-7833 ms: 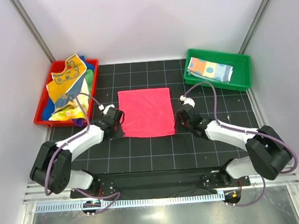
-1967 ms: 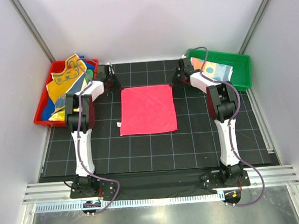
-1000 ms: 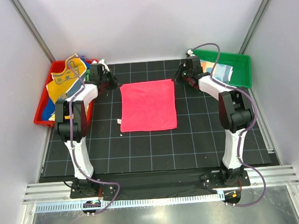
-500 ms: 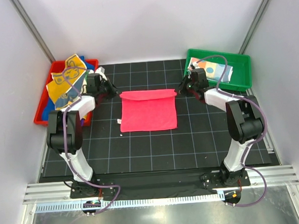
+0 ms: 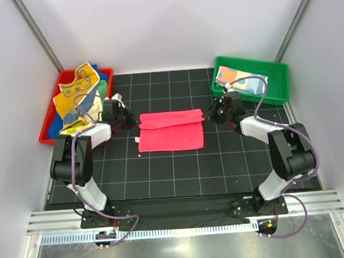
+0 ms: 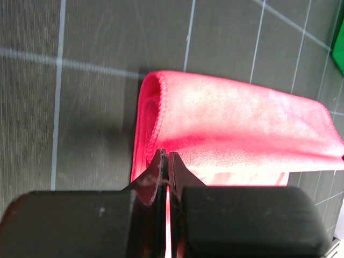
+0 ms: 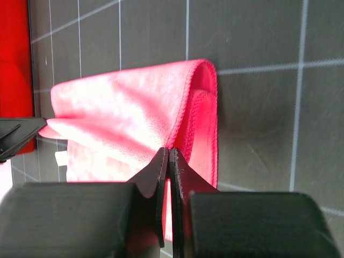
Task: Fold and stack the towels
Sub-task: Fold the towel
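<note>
Black table point(image 5: 174, 170), left claw point(image 6: 164, 155), right claw point(image 7: 165, 152) pinching pink towel point(image 5: 171, 132), red tray point(image 5: 50, 140), green tray point(image 5: 278, 98)

The left arm point(image 5: 66, 167) and right arm point(image 5: 290, 154) share one build. Each starts in a black motor housing bolted on the base plate point(image 5: 177, 209). Above the plate, the links alternate between glossy white shells and bulky black cylindrical joints. A thin purple-grey cable point(image 5: 73, 154) loops loosely along each arm, from the plate out to the wrist. Farthest from the plate, the left gripper point(image 6: 165, 156) and right gripper point(image 7: 165, 151) have blocky matte-black bodies and black fingers tapering to thin blades.
</note>
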Motion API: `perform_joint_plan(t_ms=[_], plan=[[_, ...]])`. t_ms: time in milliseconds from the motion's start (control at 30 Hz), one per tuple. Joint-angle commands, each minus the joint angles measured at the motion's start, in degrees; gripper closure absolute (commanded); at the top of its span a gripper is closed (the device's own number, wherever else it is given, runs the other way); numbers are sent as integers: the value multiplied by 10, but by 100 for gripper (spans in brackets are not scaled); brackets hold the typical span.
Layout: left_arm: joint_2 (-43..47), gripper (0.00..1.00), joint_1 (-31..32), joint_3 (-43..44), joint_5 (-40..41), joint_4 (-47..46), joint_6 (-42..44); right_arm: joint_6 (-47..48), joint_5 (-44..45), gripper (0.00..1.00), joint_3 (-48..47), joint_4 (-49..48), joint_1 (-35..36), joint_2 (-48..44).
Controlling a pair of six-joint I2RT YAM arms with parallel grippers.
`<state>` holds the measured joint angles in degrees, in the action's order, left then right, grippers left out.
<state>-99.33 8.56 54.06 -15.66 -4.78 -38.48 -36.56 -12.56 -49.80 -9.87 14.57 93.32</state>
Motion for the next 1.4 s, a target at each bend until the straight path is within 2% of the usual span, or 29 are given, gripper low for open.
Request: perform_joint_plan(t_ms=[0,500,1367], plan=[[46,100,3,-21,28,-29,-5,-2,14,93,21,-36,13,-35],[134,100,14,-92,34,-23,1,-19,57,93,103,-38,46,-96],[204,100,32,-179,55,-23,-9,-33,90,93,189,-42,81,-161]])
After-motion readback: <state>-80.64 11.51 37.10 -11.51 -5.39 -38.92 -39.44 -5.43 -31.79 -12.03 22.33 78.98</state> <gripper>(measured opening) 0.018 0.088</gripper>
